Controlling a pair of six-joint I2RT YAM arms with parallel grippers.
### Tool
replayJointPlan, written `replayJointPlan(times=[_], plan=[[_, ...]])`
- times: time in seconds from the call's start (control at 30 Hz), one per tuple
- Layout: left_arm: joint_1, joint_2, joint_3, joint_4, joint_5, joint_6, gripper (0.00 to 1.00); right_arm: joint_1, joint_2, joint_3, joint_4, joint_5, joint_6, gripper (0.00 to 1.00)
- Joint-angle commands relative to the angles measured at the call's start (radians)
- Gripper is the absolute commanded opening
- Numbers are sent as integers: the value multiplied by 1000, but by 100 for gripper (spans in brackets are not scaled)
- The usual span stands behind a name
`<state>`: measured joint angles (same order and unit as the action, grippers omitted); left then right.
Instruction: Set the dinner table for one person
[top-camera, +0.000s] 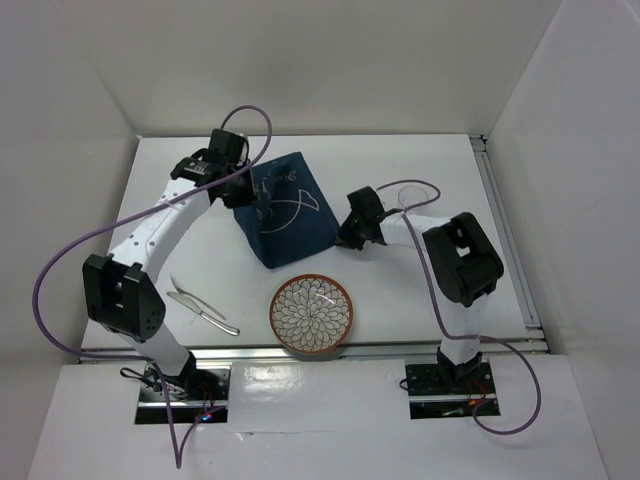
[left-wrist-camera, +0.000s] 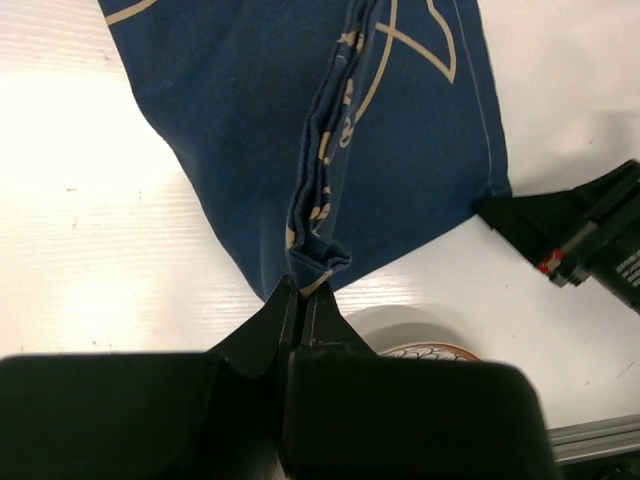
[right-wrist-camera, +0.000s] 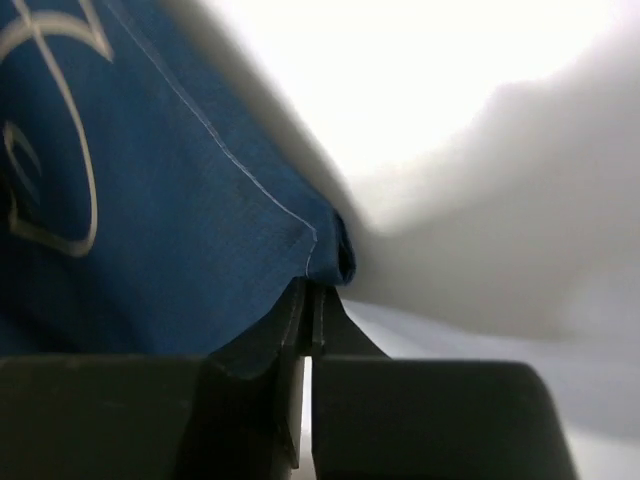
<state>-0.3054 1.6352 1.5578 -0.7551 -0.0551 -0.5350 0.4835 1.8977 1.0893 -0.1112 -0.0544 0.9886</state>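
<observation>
A: Left gripper (left-wrist-camera: 301, 292), state?
B: Jaws pressed together, pinching a pleated fold at the edge of the navy placemat (top-camera: 290, 225). The cloth rises straight out from the tips in the wrist view.
A: Right gripper (right-wrist-camera: 309, 292)?
B: Also closed. The tips meet on the hemmed corner of the same placemat, and the corner sits right at the pinch. The rest of that view is blurry white.
A: So both are on the cloth?
B: Yes, one on each side. From above, the placemat stretches between them. It is rumpled, not flat, with the white fish drawing facing up.
A: Where is the dinner table (top-camera: 420, 170)?
B: It is the white top under both grippers, spreading out on every side of them. The placemat's lower part rests on it. An aluminium rail (top-camera: 400, 349) runs along the edge behind the grippers, on the arm-base side.
A: Anything else?
B: A round plate (top-camera: 311, 315) with a petal pattern and a brown rim. It sits behind the two grippers and roughly between them, touching the rail or nearly so. I cannot tell which. A sliver of it shows just right of the left fingertips in the left wrist view.
A: Cutlery?
B: Metal cutlery (top-camera: 205, 305) lies on the table well back from the left gripper, beside the left arm's elbow. I cannot tell which pieces.
</observation>
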Motion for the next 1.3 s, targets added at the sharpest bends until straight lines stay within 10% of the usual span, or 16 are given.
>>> replayJointPlan(times=[0.0, 0.37, 0.5, 0.87, 0.93, 1.0, 1.03, 1.13, 1.27], plan=[[29, -43, 44, -19, 6, 0, 0, 7, 61, 110, -96, 126, -8, 0], [327, 61, 505, -91, 188, 56, 0, -42, 35, 807, -254, 274, -321, 0], [422, 39, 582, -107, 201, 20, 0, -42, -142, 691, -181, 284, -341, 0], [473, -284, -430, 352, 446, -125, 0, 20, -482, -84, -96, 297, -128, 0], [473, -284, -516, 317, 422, -105, 33, 36, -521, -191, -96, 297, -101, 0], [473, -244, -516, 268, 371, -93, 75, 36, -540, -224, -125, 318, -74, 31], [473, -232, -501, 214, 354, -83, 100, 36, -557, -224, -143, 329, -74, 65], [473, -221, -409, 148, 282, -83, 100, 36, -578, -174, -177, 375, -96, 86], [442, -252, -344, 137, 238, -74, 89, 46, -553, -57, -196, 390, -175, 88]])
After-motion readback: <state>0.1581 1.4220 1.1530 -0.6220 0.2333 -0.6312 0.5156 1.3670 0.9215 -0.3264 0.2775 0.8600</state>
